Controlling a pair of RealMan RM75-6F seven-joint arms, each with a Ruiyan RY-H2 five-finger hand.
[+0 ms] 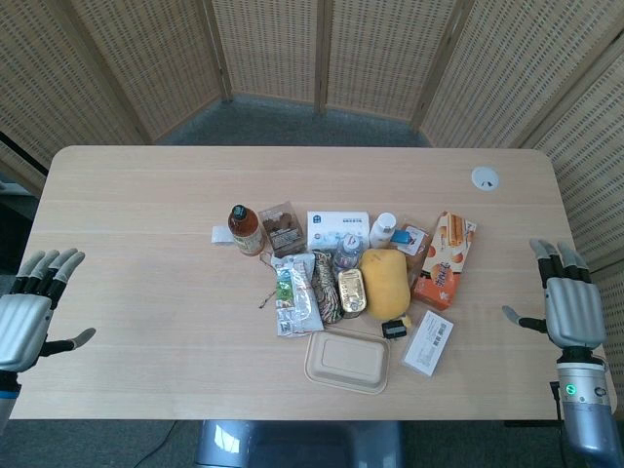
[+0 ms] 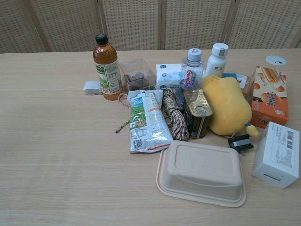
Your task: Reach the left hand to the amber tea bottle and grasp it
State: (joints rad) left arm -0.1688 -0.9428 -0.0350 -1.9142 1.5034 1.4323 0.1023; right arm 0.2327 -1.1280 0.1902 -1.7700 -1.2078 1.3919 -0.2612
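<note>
Amber tea bottle (image 1: 245,229), upright with a dark cap and a green-and-white label, stands on the desk (image 1: 146,283) at the left end of a cluster of goods near the middle. Just to its left lies a small white packet (image 2: 91,87); just to its right sits a clear plastic box (image 2: 137,74) with dark contents. Behind the cluster: a white-and-blue carton (image 1: 337,230), a clear water bottle (image 2: 193,69) with a red label, and a white bottle (image 2: 216,60). In front of the tea bottle: a green-and-white snack pouch (image 2: 146,121), a coil of patterned rope (image 2: 175,114), and a gold tin can (image 2: 197,113) standing upright. A yellow squash-shaped item (image 2: 228,104) lies beside the can, with an orange biscuit box (image 2: 268,96) further right. A beige lidded food container (image 2: 201,172) sits nearest the front edge, a white barcoded box (image 2: 277,154) to its right, and a small black clip (image 2: 240,142) between them. Left robot hand (image 1: 27,317) hovers at the desk's far left edge, fingers spread, holding nothing, well apart from the tea bottle. Right robot hand (image 1: 565,304) hovers at the far right edge, fingers likewise spread and empty. Neither robot hand appears in the chest view.
</note>
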